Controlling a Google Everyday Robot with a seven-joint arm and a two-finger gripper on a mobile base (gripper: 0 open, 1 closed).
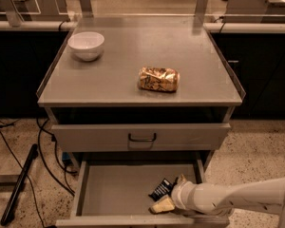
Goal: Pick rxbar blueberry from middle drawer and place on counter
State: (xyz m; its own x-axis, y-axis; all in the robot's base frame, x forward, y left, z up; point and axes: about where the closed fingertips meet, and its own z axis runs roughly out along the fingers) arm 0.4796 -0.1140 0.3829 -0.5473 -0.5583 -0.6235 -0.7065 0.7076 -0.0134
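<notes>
0 of 2 steps look done to us: the gripper [169, 194] is at the rxbar blueberry [159, 189] inside the middle drawer [115, 190]. It is not grasping the bar yet, and the counter [133, 51] placement is left.

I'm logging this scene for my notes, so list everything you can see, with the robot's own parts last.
Counter: one, grey, cabinet top.
Bowl: one, white, counter's back left.
Shiny can: one, gold and brown, lying right of the counter's centre.
Closed drawer: one, grey with black handle, under the counter.
Open drawer: one, grey, pulled out below the closed one.
Snack bar: one, dark with white lettering, right side of the open drawer's floor.
Cables: several, black, floor at left.
Arm: one, white, reaching in from the right.
Hand: one, tan, inside the open drawer at the snack bar.
</notes>
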